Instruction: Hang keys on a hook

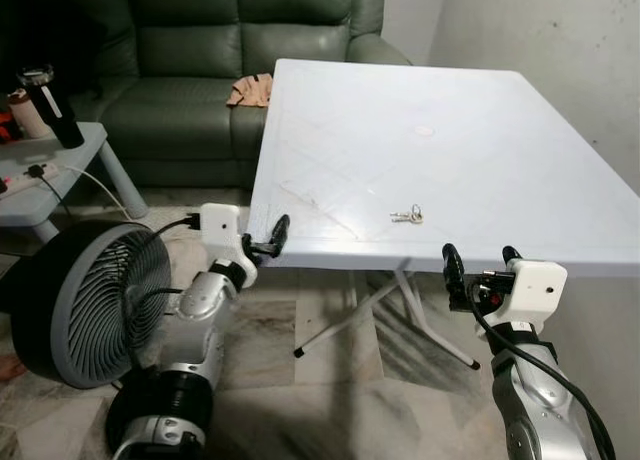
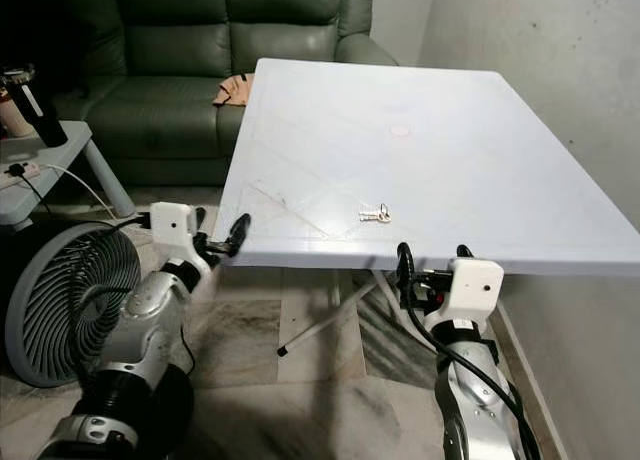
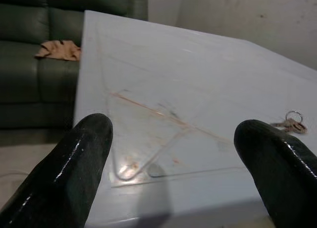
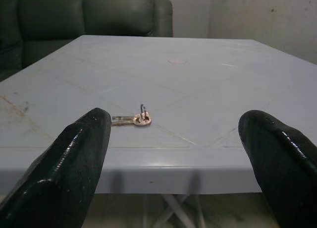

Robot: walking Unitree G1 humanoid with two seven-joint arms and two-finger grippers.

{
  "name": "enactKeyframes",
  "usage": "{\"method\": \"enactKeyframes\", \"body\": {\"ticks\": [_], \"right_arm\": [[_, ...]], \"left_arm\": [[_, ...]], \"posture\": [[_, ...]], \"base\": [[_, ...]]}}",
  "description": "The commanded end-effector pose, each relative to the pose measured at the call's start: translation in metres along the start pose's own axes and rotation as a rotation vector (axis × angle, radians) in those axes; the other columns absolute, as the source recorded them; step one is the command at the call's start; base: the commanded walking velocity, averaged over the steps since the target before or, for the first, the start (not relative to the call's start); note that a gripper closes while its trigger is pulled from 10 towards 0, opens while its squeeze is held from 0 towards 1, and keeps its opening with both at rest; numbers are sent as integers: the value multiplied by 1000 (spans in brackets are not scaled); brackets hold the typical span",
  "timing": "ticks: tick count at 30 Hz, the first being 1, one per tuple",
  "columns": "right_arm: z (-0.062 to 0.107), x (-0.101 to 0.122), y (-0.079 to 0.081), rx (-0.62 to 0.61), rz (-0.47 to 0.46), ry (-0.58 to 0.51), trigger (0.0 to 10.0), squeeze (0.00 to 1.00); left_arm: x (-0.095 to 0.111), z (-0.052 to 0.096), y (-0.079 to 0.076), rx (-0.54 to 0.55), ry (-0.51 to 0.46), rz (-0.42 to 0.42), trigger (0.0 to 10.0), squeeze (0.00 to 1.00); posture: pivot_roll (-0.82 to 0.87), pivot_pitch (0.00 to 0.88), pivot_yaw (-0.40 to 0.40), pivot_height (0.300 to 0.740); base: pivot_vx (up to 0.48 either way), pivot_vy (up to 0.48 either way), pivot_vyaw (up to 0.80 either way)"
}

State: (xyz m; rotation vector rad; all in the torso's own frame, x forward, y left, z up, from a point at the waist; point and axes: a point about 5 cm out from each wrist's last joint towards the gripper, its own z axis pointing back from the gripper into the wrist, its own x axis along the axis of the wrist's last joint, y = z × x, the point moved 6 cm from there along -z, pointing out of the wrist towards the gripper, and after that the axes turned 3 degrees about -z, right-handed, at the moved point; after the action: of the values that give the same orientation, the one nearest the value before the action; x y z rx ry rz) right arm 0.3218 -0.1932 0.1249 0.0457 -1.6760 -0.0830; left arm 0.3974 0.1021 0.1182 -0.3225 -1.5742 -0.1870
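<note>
A small bunch of keys (image 1: 407,216) on a ring lies flat on the white plastic table (image 1: 420,90), near its front edge. My right gripper (image 1: 482,259) is open just below and in front of that edge, slightly right of the keys. In the right wrist view the keys (image 4: 132,120) lie between and beyond the open fingers (image 4: 84,153). My left gripper (image 1: 272,238) is open at the table's front left corner, well left of the keys (image 3: 292,123). Neither gripper holds anything.
A large black floor fan (image 1: 90,300) stands at my left, close to the left arm. A dark green sofa (image 1: 200,60) with a tan cloth (image 1: 250,90) is behind the table. A grey side table (image 1: 60,175) holds a dark bottle (image 1: 45,105). A wall (image 1: 560,40) runs along the right.
</note>
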Motion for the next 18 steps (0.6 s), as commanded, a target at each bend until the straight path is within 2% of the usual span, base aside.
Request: {"method": "enactKeyframes", "body": {"ticks": [1, 4, 12, 15, 18], "right_arm": [[1, 1, -4, -13, 14, 5, 10000, 0], [1, 1, -4, -15, 12, 4, 10000, 0], [0, 1, -3, -15, 13, 4, 10000, 0], [0, 1, -3, -12, 14, 4, 10000, 0], [-2, 2, 3, 18, 35, 4, 10000, 0]], "left_arm": [[4, 1, 0, -6, -17, -38, 10000, 0], [4, 2, -2, -11, -20, -33, 10000, 0], [4, 2, -8, -41, -12, -98, 10000, 0], [3, 2, -9, -47, -10, -98, 10000, 0], [-1, 4, -20, -82, -1, -101, 10000, 0]], "posture": [[-2, 63, -17, 740], [-2, 63, -17, 740], [3, 71, -10, 740], [3, 71, -10, 740], [6, 74, -11, 740]], "base": [[0, 0, 0], [0, 0, 0], [0, 0, 0], [0, 0, 0], [0, 0, 0]]}}
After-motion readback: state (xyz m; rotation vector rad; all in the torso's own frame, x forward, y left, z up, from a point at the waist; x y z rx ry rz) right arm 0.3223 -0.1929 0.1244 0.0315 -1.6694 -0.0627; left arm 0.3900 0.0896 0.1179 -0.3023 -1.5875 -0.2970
